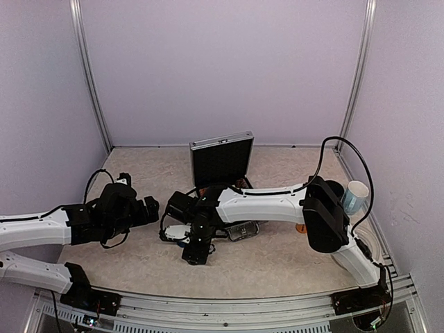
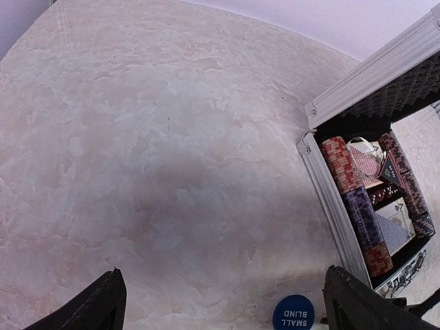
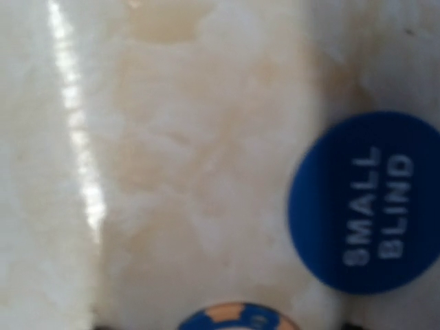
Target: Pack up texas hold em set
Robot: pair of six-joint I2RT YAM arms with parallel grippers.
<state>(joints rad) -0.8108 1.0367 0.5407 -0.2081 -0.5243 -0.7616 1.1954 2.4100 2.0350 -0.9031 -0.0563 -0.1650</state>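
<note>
My left tool [image 2: 223, 292] is spread as wide as it goes, a black finger [image 2: 103, 302] at each lower corner of its wrist view and bare desk [image 2: 151, 158] and the blue SMALL BLIND button between them. It holds nothing and touches nothing, hovering off to the left of the case [image 2: 330, 206].

The case sits open at the middle of the desk with its lid standing upright. Rows of red and dark chips [image 2: 344, 165] are packed along its near side, with cards behind them. The blue SMALL BLIND button [image 2: 297, 314] lies flat on the desk just outside the case's front corner.

My right tool [image 1: 194, 255] reaches across to the centre and points down close to the desk in front of the case. Its wrist view is blurred. I see the button at right and a blue and orange chip [image 3: 237, 317] at the bottom edge. This tool is mostly open, but I cannot tell whether it touches that chip.
</note>
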